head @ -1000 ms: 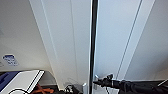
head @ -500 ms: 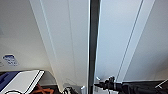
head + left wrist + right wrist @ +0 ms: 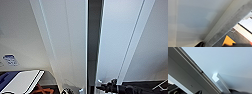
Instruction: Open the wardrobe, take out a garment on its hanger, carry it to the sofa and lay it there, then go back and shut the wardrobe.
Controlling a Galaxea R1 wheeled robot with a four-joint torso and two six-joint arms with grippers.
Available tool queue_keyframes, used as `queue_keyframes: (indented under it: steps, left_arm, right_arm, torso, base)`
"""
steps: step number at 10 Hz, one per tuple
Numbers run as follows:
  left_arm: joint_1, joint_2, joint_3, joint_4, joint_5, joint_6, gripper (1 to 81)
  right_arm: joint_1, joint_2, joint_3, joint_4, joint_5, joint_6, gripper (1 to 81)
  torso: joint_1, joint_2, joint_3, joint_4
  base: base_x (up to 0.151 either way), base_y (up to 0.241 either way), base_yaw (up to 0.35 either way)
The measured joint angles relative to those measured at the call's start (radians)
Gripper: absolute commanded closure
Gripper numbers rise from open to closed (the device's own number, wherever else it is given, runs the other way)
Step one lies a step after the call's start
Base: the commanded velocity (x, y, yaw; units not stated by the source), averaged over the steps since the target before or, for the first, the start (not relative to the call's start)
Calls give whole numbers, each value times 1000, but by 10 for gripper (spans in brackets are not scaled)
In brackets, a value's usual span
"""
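Wardrobe [image 3: 67, 42]: directly ahead in the head view, close up; both white doors stand slightly apart, with a narrow dark gap [image 3: 92, 45] running top to bottom between them.
Right door [image 3: 120, 42]: its inner edge stands out at the gap.
Handle [image 3: 220, 82]: small white block on the right door's face, seen in the right wrist view.
Right gripper [image 3: 105, 86]: dark arm reaching in low, tip at the right door's inner edge by the gap; grip state cannot be told.
Left gripper [image 3: 66, 91]: low, close against the left door; finger state cannot be told.
Left wrist view: door panel [image 3: 196, 21] close up, grey floor [image 3: 235, 37] and a yellow marking [image 3: 228, 41] beyond its edge.
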Motion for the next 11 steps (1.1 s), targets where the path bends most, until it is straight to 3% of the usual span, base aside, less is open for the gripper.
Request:
queue_keyframes:
  steps: [5, 11]
  left_arm:
    - [19, -32, 34, 24, -5, 1, 10]
    - [28, -48, 53, 41, -8, 2, 10]
  right_arm:
    - [-24, -46, 52, -9, 1, 0, 10]
    - [-15, -79, 99, -145, -93, 0, 10]
  torso:
    - [0, 0, 0, 0]
    - [0, 0, 0, 0]
  base:
    - [0, 0, 0]
    - [0, 0, 0]
